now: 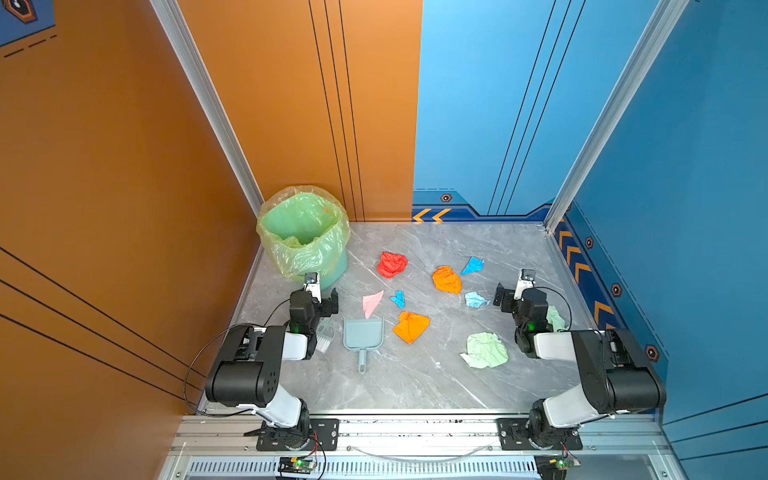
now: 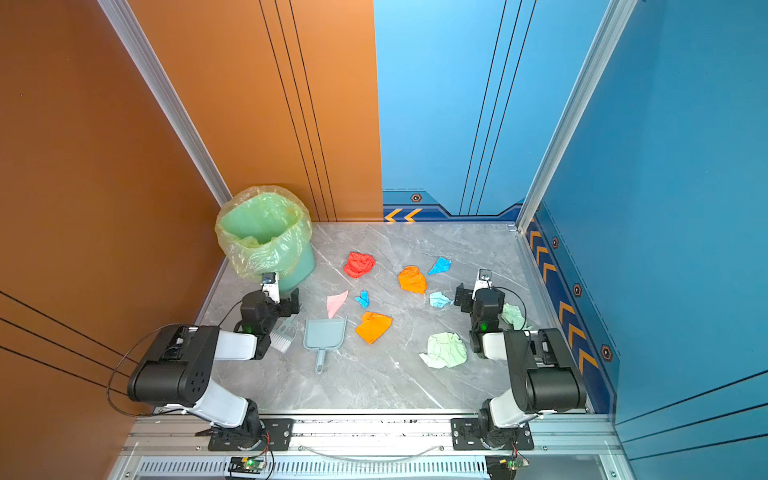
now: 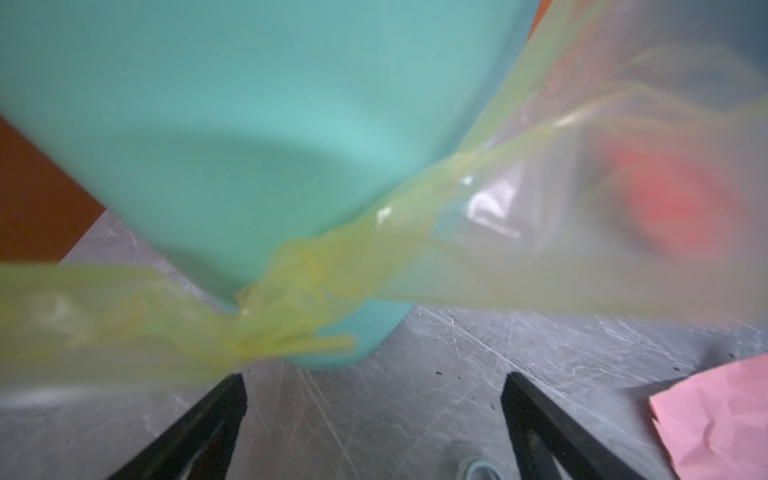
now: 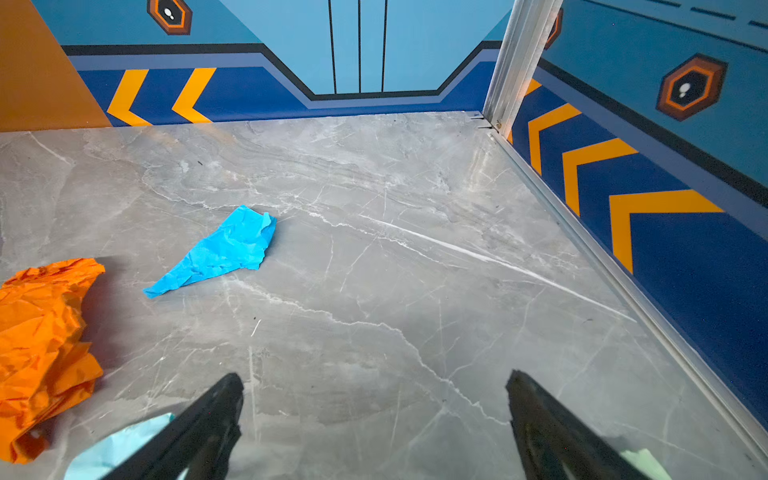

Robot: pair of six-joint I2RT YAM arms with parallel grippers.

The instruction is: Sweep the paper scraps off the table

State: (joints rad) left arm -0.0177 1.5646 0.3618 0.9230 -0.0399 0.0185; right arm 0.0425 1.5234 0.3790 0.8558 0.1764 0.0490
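I am holding my left claw (image 3: 374, 390) with its jaws spread wide and nothing between them, low over the left side of the table (image 1: 415, 386), just beside the near wall of the teal bin (image 1: 340, 268). The yellow-green bin bag (image 1: 303, 232) is draping down that wall just ahead of my fingertips (image 3: 220, 407); whether it is touching them I cannot tell. My right claw (image 4: 374, 386) is likewise gaping, gripping nothing, and pointing toward the far right corner over bare marble.

The paper scraps (image 1: 410, 326) are lying scattered over the middle and right of the table. A red crumple (image 1: 392, 264) is sitting nearest the bin. To its right an orange wad (image 1: 447, 279) is resting just beside a bright blue piece (image 1: 473, 265). A light blue scrap (image 1: 476, 299) is lying just left of my right claw. A pink scrap (image 1: 372, 302) and a small blue bit (image 1: 398, 299) are lying side by side in the middle. A large pale green crumple (image 1: 485, 350) is sitting nearer, left of my right arm, and another pale green piece (image 1: 555, 318) is peeking out on that arm's right.

The dustpan (image 1: 363, 336) is lying flat between my left arm and the flat orange scrap, with its handle pointing to the near edge. The brush (image 1: 323, 338) is lying just left of it, partly hidden under my left arm.
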